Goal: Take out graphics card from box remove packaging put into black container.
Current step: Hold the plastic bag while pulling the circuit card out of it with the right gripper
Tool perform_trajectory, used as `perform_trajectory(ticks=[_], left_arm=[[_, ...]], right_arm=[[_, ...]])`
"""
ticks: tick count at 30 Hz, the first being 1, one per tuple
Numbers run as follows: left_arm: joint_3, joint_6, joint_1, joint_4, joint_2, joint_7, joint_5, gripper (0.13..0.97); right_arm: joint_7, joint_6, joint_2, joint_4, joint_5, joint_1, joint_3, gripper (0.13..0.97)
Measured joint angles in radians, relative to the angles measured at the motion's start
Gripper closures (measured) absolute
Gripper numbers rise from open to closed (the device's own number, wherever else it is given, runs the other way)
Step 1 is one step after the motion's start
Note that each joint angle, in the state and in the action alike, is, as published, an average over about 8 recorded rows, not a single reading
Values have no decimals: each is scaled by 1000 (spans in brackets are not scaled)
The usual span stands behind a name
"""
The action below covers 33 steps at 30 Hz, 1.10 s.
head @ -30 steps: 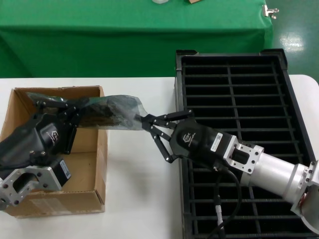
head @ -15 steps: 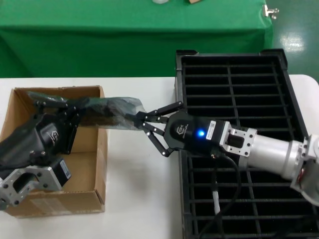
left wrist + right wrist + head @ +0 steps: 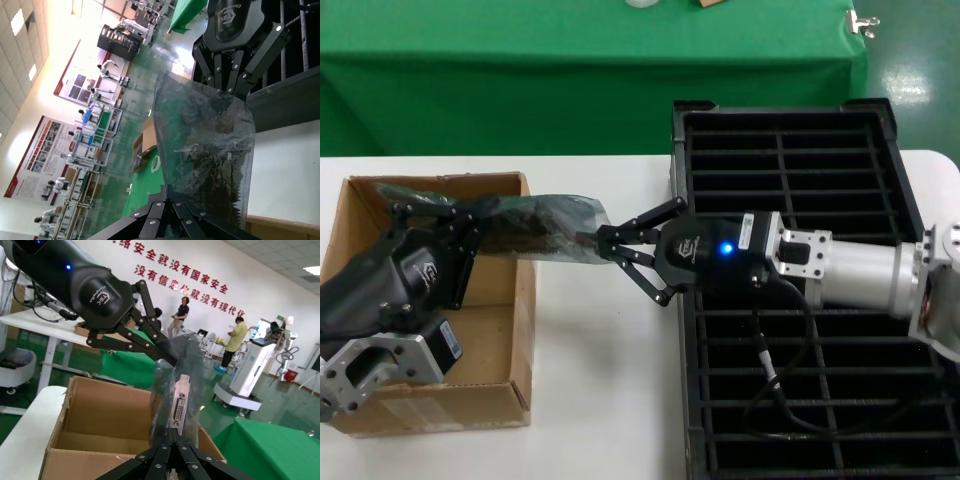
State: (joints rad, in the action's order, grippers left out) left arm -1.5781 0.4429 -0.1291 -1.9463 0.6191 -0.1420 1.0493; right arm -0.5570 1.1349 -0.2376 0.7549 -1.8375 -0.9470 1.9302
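Your two arms hold the bagged graphics card stretched in the air between them, above the white table and the right wall of the box. The card sits inside the packaging, the crinkly grey-green bag, with its silver bracket and port facing the right wrist camera.

Your left gripper hovers over the far part of the cardboard box on the left of the table, its fingers closed on the left end of the bag. In the left wrist view the black fingers meet at the bag's edge, the dark card showing through the plastic.

Your right gripper reaches in from the right, its body lying across the left edge of the black container. Its fingertips are pinched together on the right end of the bag, just left of the tray's rim. In the right wrist view those fingers converge on the bag's bottom edge below the bracket, and the left gripper clamps the opposite end, above the open box.

The black container stands on the right side of the table, its ribbed slots in two columns, close beside the right end of the bag but not touching it. A green-draped table stands beyond.
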Motion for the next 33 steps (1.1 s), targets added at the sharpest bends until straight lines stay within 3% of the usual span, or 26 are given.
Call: perform_trajectory(ticks=[13,26,33], left_arm=[[0,0,0,0,0,0,0,958],[0,0,0,0,0,0,0,958],[0,0,0,0,0,0,0,958]], right_arm=[[-26,51,45,-144,7,-77,-19,962],[-7,47,59,-132,22,-66,-26,962],[-5,55,57,-124,26,-58,-28,917]])
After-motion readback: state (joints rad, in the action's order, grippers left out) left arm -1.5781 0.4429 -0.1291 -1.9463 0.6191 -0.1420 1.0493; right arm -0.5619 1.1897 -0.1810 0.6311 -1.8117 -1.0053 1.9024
